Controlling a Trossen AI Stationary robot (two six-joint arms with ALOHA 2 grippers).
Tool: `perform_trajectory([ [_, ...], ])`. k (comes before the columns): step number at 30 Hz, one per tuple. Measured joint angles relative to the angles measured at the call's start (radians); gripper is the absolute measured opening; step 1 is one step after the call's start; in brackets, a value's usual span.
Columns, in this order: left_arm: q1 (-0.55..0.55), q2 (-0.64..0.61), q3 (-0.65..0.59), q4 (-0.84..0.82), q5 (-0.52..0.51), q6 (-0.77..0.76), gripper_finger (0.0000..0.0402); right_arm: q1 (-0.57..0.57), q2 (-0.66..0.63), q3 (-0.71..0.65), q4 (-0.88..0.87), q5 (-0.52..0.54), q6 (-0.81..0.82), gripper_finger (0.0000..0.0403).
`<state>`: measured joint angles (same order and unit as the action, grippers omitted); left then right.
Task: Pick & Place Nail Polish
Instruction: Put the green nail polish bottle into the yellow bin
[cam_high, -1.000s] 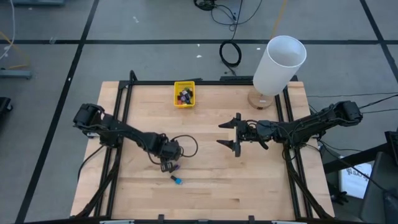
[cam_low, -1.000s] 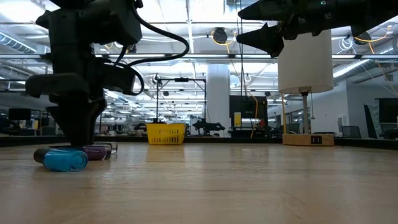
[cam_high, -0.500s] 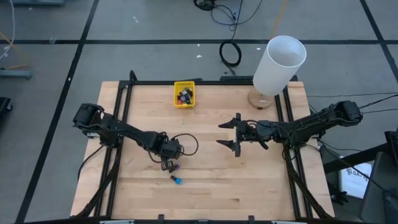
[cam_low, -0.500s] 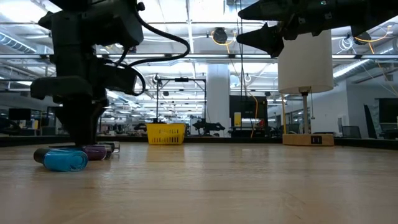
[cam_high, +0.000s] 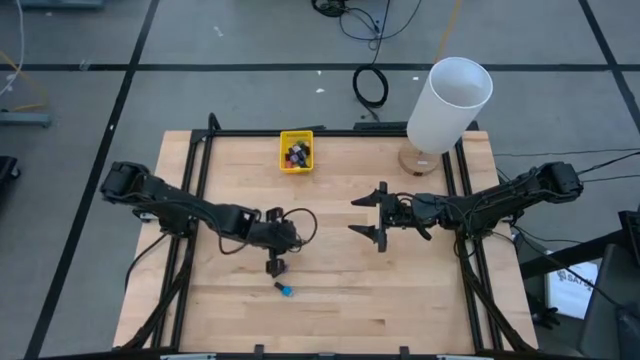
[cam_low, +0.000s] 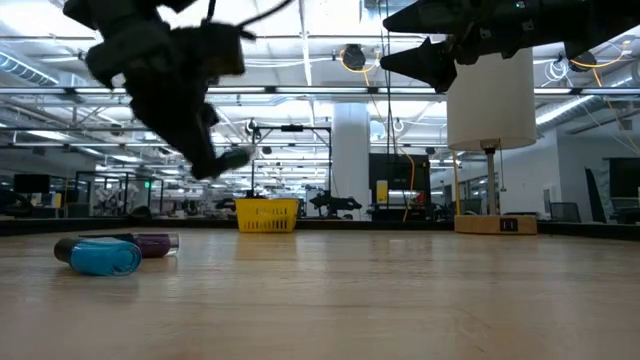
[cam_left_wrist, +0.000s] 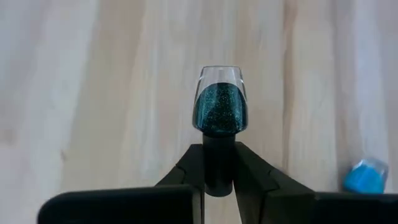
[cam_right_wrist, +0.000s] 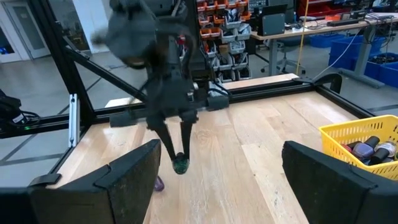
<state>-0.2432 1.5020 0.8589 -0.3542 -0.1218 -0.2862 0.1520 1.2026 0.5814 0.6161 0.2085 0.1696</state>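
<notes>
Left gripper pinches a teal nail polish bottle by its cap, lifted clear; it should swing up level to the right gripper and hand it over. Right gripper waits, spread wide

Wooden table bearing bottles, bin, lamp

I see a glittery teal-green nail polish bottle with a black cap, pinched by my dark left gripper over the pale, light-grained wooden table. A bright blue bottle and a purple bottle lie on the wood. The bin is yellow with dark-capped bottles inside, and the lamp has a white shade.
</notes>
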Motion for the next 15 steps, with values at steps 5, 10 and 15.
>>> perform_trajectory([
  [5, 0.001, -0.032, 0.001, 0.153, -0.014, 0.108, 0.0038, 0.000, 0.000, 0.000, -0.003, 0.000, 0.001, 0.0320],
  [10, 0.010, -0.032, 0.002, 0.301, -0.015, 0.205, 0.0038, 0.000, 0.000, 0.000, -0.003, 0.000, 0.001, 0.0320],
  [15, 0.036, -0.032, 0.002, 0.452, -0.019, 0.263, 0.0038, 0.000, 0.000, 0.000, -0.002, 0.000, 0.001, 0.0320],
])
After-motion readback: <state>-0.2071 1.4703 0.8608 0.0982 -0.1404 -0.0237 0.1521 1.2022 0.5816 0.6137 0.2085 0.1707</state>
